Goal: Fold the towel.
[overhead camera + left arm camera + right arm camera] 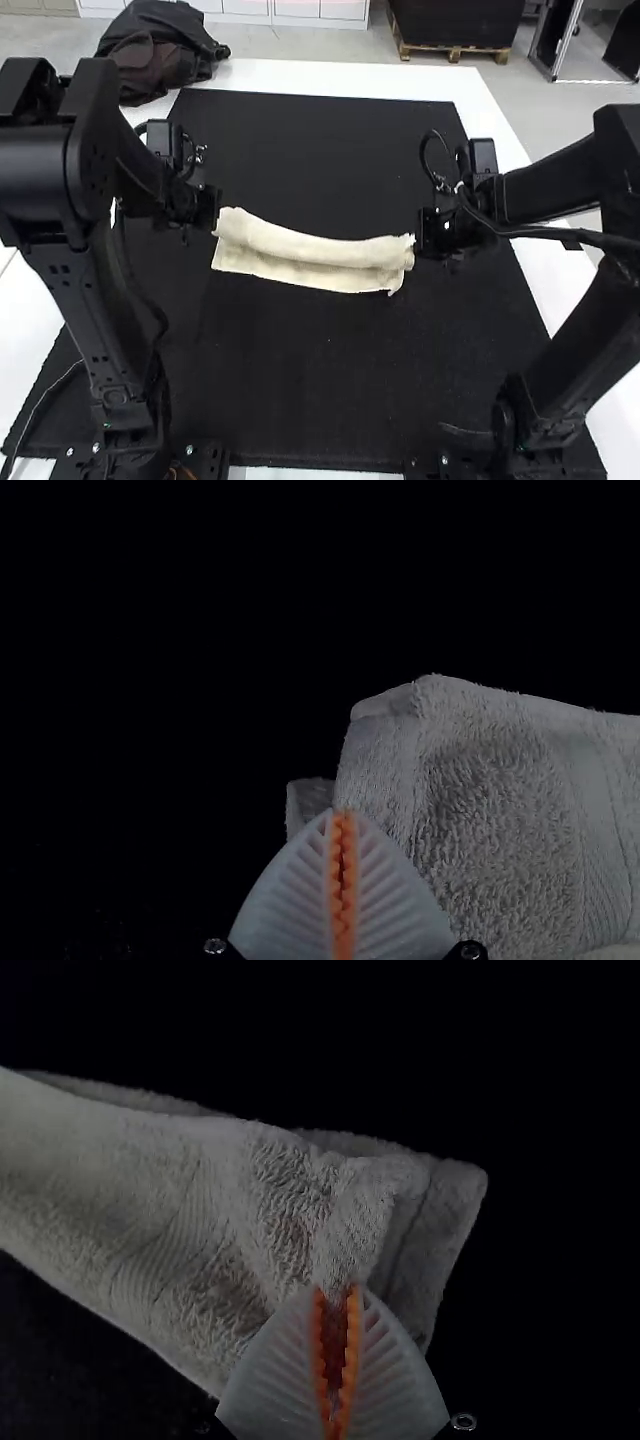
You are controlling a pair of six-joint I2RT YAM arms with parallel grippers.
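From where I stand, the towel [315, 248] lies near the middle of the frame, slung between the two arms over the black mat [330, 400]. It makes a long pale strip running across the frame, its right end a touch lower than its left. A rounded fold forms the upper side of the strip; a flatter layer peeks out below it.

The left claw [216, 215] is at the strip's left end, and the right claw [417, 236] is at its right end, so neither arm has the whole thing to itself; each is nearest its own end. The left claw's pads are pressed together, with a towel corner right at the tips, and I'd judge that corner pinched. The right claw is narrow, its tips nipping a bunched bit of the towel's end, with another layer jutting out beyond.

What counts next, to my eye, is that the line from claw to claw follows the strip's long axis. Carrying the fold toward the lower edge of the frame would mean both arms going square to that line, together. If one led, I'd expect the strip to skew or a corner to slip.
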